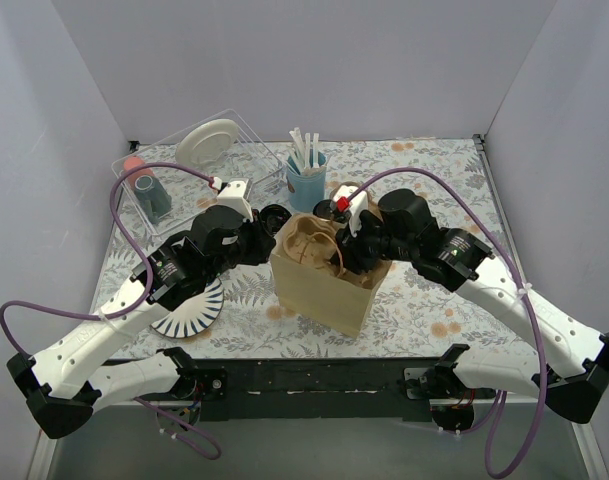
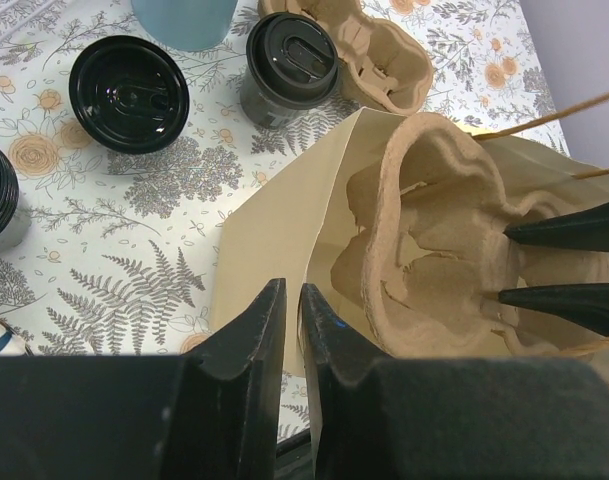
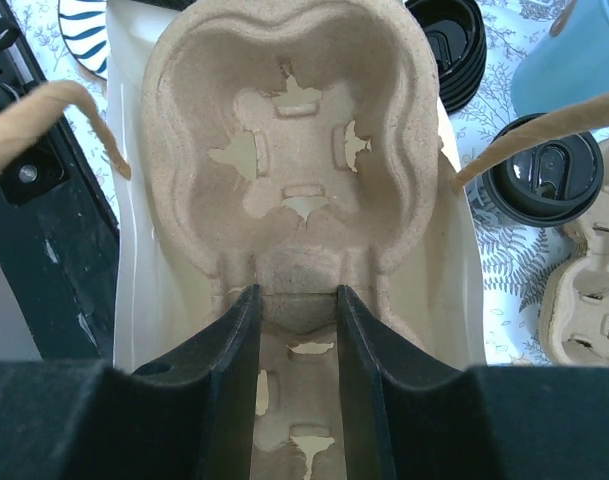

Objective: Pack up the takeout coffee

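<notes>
A: Where's the takeout coffee (image 2: 289, 65)?
B: Upright on the table (image 2: 134, 220) beyond the paper bag (image 2: 274, 200), lid up, axis vertical. Left gripper (image 2: 292, 330) pinches the bag rim; right gripper (image 3: 296, 310) clasps the cup carrier (image 3: 294, 120) inside.

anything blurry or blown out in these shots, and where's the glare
Left wrist: the left gripper is a dark, soft foreground mass, the loose black lid shows glossy highlights, the takeout coffee cup is sharp. Right wrist: the right gripper is soft and unlit, the pulp cup carrier crisp. Top external: even light, faint shadows, no blur.
</notes>
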### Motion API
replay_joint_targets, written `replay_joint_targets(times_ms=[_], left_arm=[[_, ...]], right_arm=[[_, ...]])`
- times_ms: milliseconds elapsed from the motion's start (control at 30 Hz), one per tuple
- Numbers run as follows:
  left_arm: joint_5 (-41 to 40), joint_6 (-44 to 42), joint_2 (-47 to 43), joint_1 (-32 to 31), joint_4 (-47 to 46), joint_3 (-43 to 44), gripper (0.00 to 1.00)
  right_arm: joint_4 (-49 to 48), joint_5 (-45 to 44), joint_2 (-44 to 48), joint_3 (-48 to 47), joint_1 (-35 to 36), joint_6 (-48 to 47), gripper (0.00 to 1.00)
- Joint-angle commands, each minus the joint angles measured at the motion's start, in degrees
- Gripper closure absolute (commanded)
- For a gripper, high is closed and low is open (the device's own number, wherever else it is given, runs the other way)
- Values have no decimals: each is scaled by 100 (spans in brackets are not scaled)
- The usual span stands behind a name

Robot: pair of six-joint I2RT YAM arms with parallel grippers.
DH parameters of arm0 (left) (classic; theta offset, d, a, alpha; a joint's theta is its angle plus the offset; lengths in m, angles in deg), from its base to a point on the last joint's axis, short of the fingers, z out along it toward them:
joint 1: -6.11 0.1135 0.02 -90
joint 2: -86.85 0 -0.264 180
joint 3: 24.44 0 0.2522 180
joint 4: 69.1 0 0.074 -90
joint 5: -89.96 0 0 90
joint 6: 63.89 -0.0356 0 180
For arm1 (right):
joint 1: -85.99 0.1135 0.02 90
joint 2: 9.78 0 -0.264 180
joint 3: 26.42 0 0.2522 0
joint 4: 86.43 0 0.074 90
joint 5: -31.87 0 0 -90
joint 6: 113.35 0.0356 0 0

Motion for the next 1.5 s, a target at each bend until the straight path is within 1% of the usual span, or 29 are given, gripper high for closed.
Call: replay_joint_targets(times_ms=[0, 200, 367, 500, 533, 567, 633, 667, 700, 767, 933, 1067, 1133, 1333, 1467], left_arm=[[-202, -2, -26, 9, 224, 108, 88], [-167, 16, -35, 9, 250, 117, 87], [-26, 16, -43, 9, 180, 178, 79], [88, 7, -44, 9, 127, 222, 75], [123, 7, -52, 9, 110, 231, 73], [149, 7, -61, 9, 92, 231, 65], [158, 25, -96, 9, 92, 240, 60], [149, 25, -105, 9, 83, 231, 58], [167, 33, -122, 9, 83, 240, 52], [193, 25, -131, 9, 92, 284, 48], [132, 7, -79, 9, 215, 415, 38], [97, -37, -35, 9, 285, 486, 34], [97, -37, -43, 9, 285, 495, 32], [132, -133, 0, 9, 312, 583, 31], [176, -230, 97, 9, 303, 618, 30]], right_arm=[[124, 241, 134, 125, 27, -23, 75], [151, 171, 126, 204, 18, -15, 75], [116, 162, 99, 292, 27, -32, 75], [-69, 101, 108, 485, 27, 29, 75], [-113, 84, 134, 529, 27, 47, 75], [-200, 49, 143, 617, 27, 90, 75], [-271, 4, 187, 661, 27, 126, 71], [-289, -39, 196, 661, 27, 143, 66], [-306, -66, 213, 653, 27, 161, 63], [-333, -127, 231, 626, 27, 170, 59], [-350, -180, 301, 556, 27, 214, 54], [-359, -110, 363, 503, 27, 258, 49], [-368, -128, 389, 556, 27, 258, 48], [-394, -57, 442, 574, 27, 389, 48], [-280, 39, 425, 188, 27, 600, 49]])
